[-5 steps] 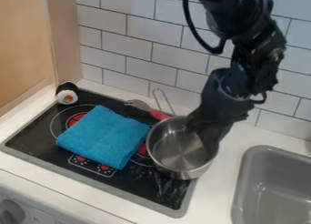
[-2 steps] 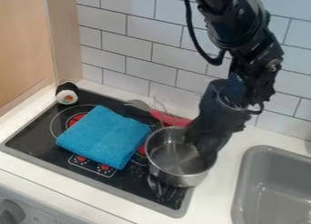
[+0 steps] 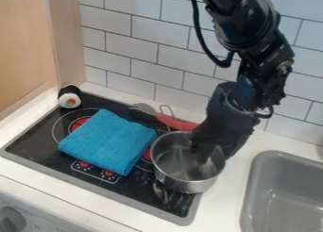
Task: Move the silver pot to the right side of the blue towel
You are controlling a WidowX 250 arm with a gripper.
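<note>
The gripper (image 3: 209, 150) hangs down at the back right of the silver pot (image 3: 184, 184), its lower end overlapping the pot's rim and interior. Whether it holds the rim cannot be made out. Upright on the right part of the black stove, the pot stands close beside the right edge of the folded blue towel (image 3: 108, 140). The towel lies flat over the middle of the stove.
Behind the pot lies a red-handled utensil (image 3: 176, 123) with a grey head. A sushi toy (image 3: 69, 97) sits at the stove's back left corner. The grey sink (image 3: 284, 203) is at the right, and a tiled wall (image 3: 157, 49) rises behind.
The pot has shifted slightly toward the front and its handle sits lower than before. The gripper and arm have come down a little. More of the red utensil handle shows behind the pot.
</note>
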